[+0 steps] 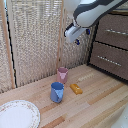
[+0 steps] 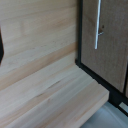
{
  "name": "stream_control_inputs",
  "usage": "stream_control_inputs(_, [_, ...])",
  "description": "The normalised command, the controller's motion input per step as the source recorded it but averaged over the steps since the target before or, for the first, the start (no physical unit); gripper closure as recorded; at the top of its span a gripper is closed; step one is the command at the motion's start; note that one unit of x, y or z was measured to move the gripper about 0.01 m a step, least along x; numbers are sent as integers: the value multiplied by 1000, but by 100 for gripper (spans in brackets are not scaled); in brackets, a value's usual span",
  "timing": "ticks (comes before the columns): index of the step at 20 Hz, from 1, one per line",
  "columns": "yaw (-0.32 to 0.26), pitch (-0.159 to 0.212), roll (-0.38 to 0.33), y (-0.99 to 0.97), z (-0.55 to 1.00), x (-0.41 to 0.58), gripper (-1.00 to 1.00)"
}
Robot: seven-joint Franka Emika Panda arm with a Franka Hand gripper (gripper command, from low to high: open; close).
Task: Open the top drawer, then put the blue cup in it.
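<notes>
The gripper (image 1: pixel 76 38) hangs in the air beside the dresser (image 1: pixel 111 42), empty; its jaws stand wide open; the top drawer (image 1: pixel 113 30), shut, lies just beyond it, handle (image 1: pixel 117 32) running level; the blue cup (image 1: pixel 57 92) stands well below on the table (image 1: pixel 95 102), beside the pink cup (image 1: pixel 62 74).

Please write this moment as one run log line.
gripper: raised, open | top drawer: closed | blue cup: on table

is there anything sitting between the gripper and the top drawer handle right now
Nothing visible does. In the exterior view the gripper hangs in open air to the exterior view's left of the top drawer, which looks shut. The blue cup, pink cup and a small orange block sit down on the wooden table, below that path.
</notes>
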Motion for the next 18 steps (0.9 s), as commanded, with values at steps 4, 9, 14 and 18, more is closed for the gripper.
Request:
stream_control_inputs(4, [99, -2, -375, -236, -51, -102, -100])
stream_control_inputs(9, [76, 0, -375, -241, -67, -39, -100])
stream_control_inputs(14, [60, 0, -375, -258, -52, -9, -100])
stream_control_inputs(18, [54, -10, -371, -406, 0, -54, -100])
